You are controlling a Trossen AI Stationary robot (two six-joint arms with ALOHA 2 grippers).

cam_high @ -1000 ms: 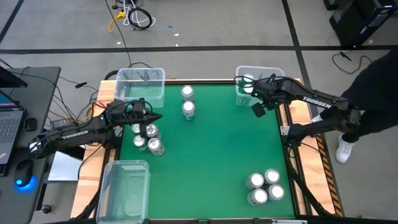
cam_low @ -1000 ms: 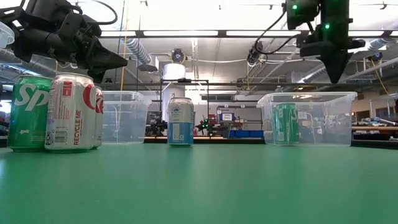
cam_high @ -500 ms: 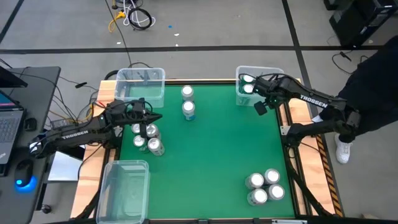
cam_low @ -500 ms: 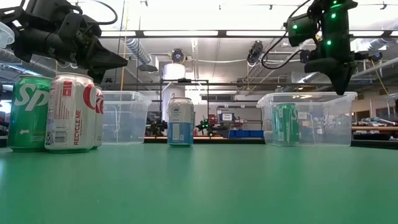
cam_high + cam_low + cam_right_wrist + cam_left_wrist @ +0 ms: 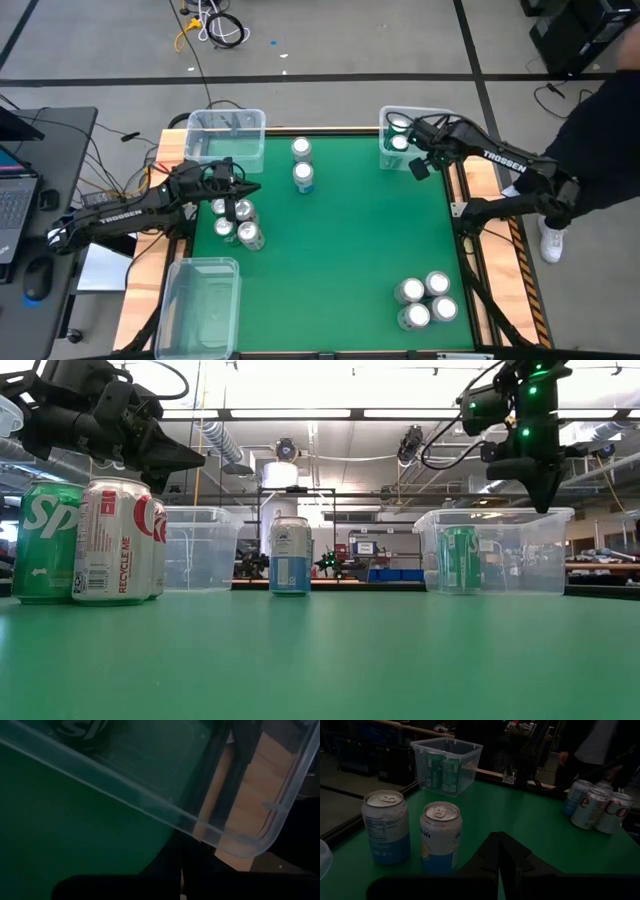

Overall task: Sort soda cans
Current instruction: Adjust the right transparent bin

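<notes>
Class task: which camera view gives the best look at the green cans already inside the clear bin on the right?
The high view: both green cans show as silver tops inside the bin. The low view shows one through the wall, the left wrist view shows them far off, and the right wrist view only a sliver.

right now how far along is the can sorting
Early. Done: two green cans sit in the far right bin. In hand: nothing; the right gripper hangs shut beside that bin, and the left gripper is shut above the left cluster. Left: that cluster, two middle cans and four near right; the two left bins look empty.
</notes>
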